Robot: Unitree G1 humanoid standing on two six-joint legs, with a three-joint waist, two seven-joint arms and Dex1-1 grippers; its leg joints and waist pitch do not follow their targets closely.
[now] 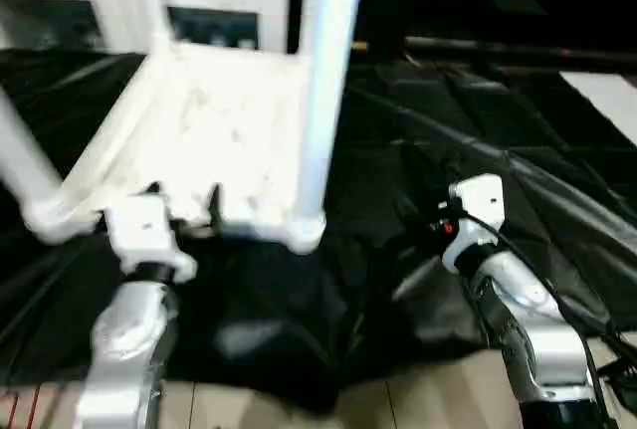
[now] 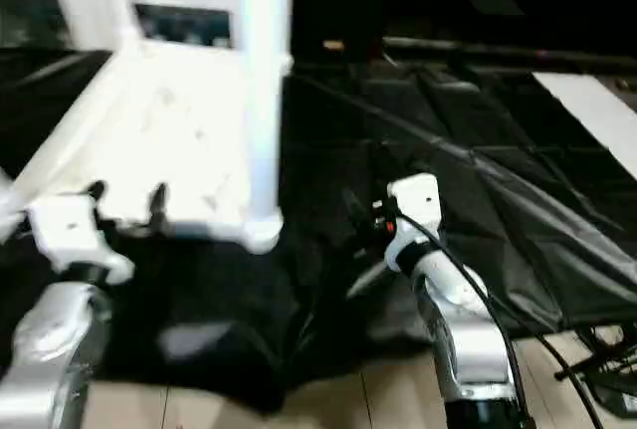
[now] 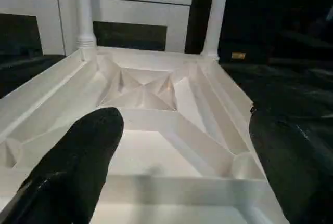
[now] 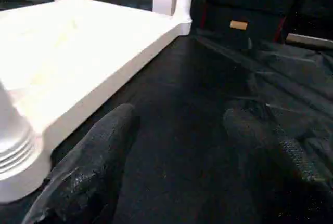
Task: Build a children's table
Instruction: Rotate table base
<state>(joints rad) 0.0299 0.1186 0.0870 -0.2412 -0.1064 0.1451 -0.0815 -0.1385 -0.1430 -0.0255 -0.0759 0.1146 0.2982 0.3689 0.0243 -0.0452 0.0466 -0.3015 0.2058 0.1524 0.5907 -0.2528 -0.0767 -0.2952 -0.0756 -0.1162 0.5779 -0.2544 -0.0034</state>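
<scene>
The white tabletop (image 1: pixel 224 140) lies upside down on black sheeting (image 2: pixel 478 180), ribbed underside up, with legs (image 1: pixel 328 81) standing upright from its corner sockets. The left gripper (image 3: pixel 171 182) is spread wide, its black fingers (image 3: pixel 78 167) both reaching over the tabletop's near rim and, as far as the blurred view allows, not pressing it. The right gripper (image 4: pixel 182 167) is likewise released and empty over the sheeting, with the tabletop's near corner leg (image 4: pixel 13 130) just beside one finger (image 4: pixel 93 167).

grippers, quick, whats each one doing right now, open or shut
Left gripper: open, fingers both reaching over the upturned tabletop edge, holding nothing.
Right gripper: open, empty, over the black sheet.
</scene>
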